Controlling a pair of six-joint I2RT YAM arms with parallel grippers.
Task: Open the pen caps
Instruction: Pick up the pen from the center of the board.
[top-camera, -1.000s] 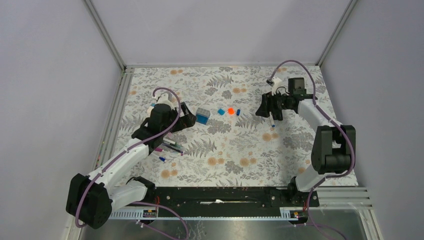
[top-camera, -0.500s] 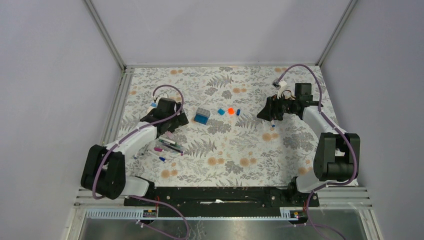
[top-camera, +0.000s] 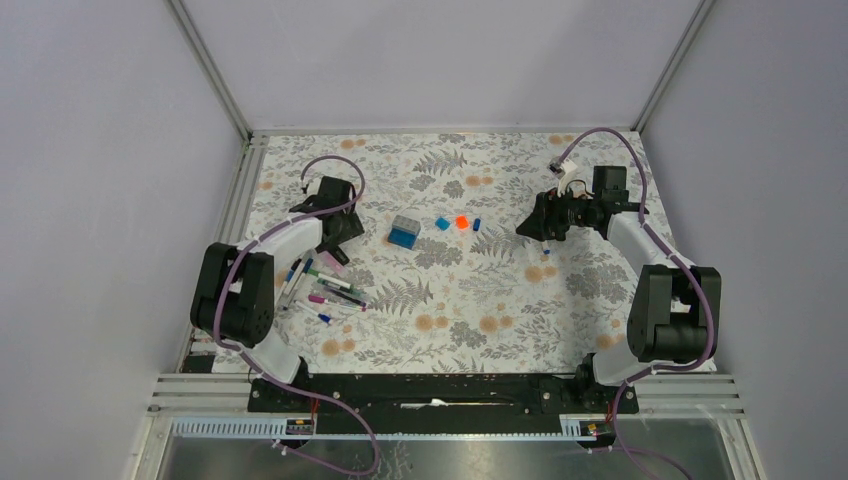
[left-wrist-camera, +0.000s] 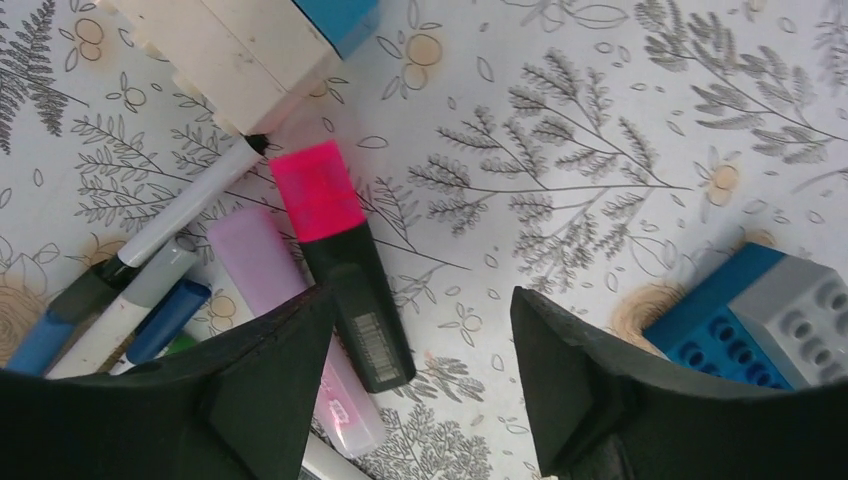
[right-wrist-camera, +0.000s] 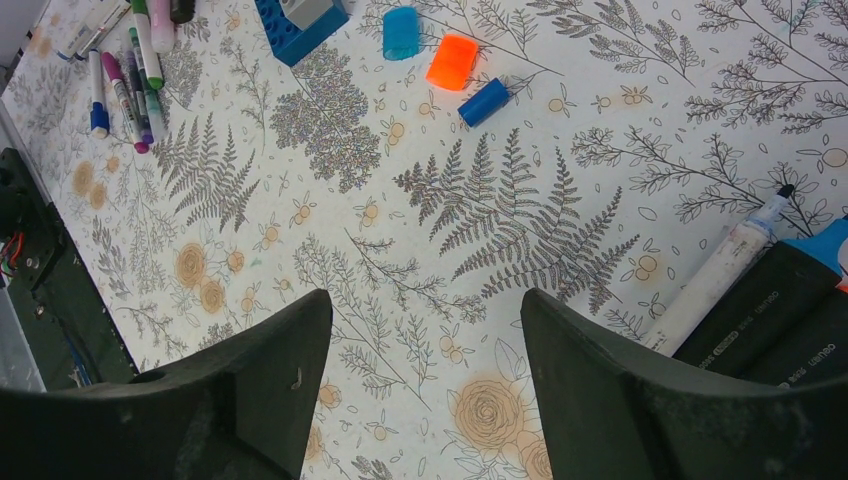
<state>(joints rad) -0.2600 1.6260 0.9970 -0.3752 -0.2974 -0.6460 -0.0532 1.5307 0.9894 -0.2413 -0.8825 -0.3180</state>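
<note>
Pink cap (left-wrist-camera: 317, 190) sat on its black highlighter (left-wrist-camera: 358, 300) amid pens (left-wrist-camera: 180, 215) on the tabletop (left-wrist-camera: 600, 150), beneath my left pincer (left-wrist-camera: 420, 300), spread empty like my right pincer (right-wrist-camera: 425, 300); I judged squaring on the barrel, cap left clear, wisest.

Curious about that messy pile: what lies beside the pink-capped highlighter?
A pale lilac highlighter lies beside the pink-capped highlighter; its middle stretch is hidden by my left gripper's finger.

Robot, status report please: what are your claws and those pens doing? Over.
Left gripper open over capped pink highlighter; right gripper open, empty. Three loose caps mid-table. Lavender highlighter crowds the pink one.
</note>
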